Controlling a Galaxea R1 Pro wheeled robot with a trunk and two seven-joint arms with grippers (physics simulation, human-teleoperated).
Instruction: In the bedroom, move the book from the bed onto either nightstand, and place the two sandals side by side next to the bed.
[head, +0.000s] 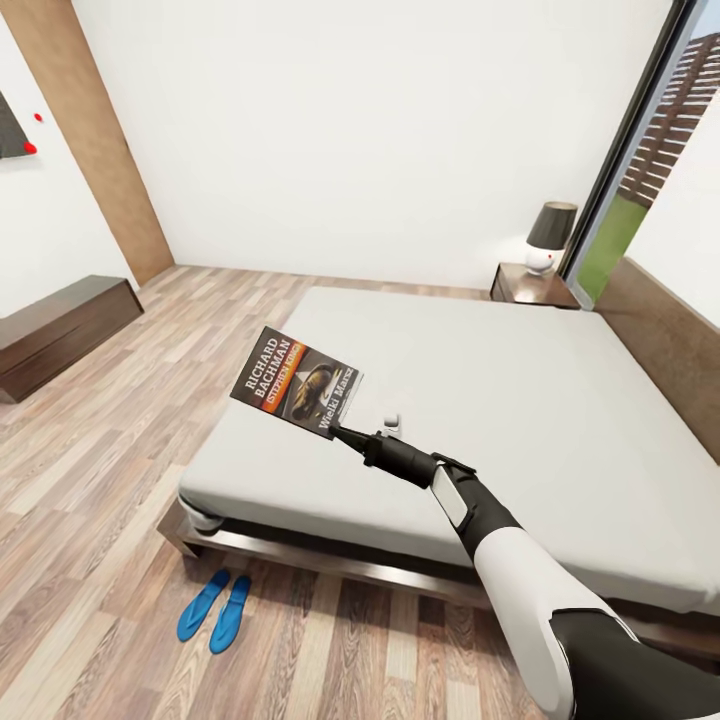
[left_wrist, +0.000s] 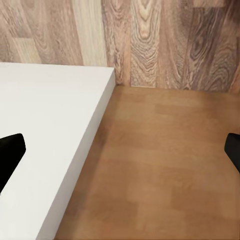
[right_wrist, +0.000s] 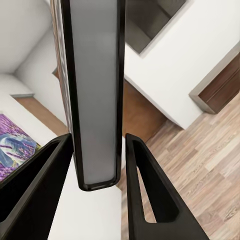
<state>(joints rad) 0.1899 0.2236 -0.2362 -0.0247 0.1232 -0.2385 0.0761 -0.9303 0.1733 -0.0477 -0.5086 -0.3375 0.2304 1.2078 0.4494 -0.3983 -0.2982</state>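
Where planks (head: 90, 480) run, bed (head: 520, 400) stands.

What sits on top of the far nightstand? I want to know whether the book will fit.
A lamp with a dark shade and white base stands on the nightstand, with bare top showing in front of it. The space behind the lamp is hidden.
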